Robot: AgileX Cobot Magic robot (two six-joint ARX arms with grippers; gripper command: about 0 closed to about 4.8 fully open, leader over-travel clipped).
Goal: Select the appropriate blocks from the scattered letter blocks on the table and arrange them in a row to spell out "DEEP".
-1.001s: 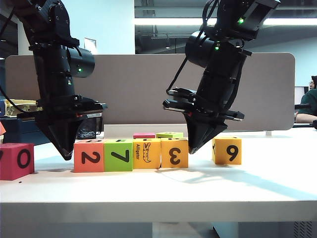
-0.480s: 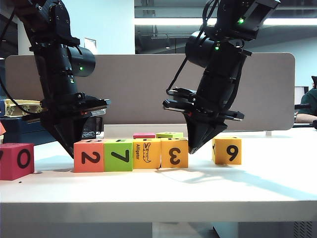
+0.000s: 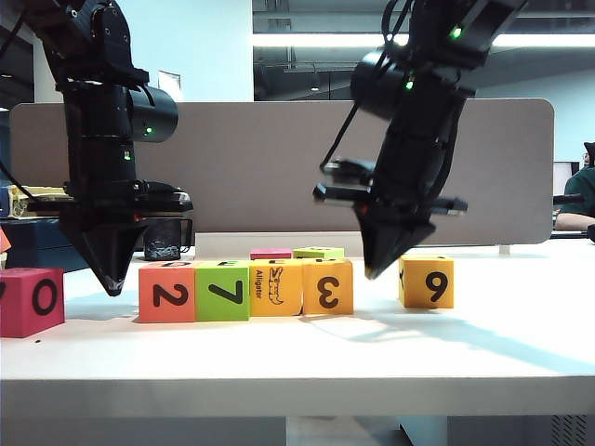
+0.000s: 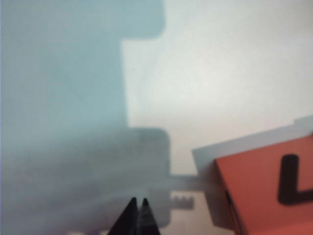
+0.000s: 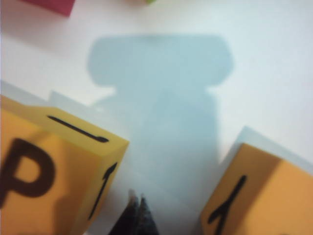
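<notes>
Exterior view: orange 2 block [image 3: 167, 292] heads the touching row; left tool [image 3: 111, 282] and right tool [image 3: 371, 269] pinched empty.

Two black arms [image 3: 112, 139] (green lights), tapered black grippers.

An office-style robotics lab: a wide white tabletop [image 3: 483, 353] backed by a grey-beige rounded partition screen [image 3: 260, 167], long ceiling strip lights [image 3: 307, 40] far behind it, a pale blue wall far left, and a seated person in dark green [image 3: 578, 195] at the far right.
</notes>
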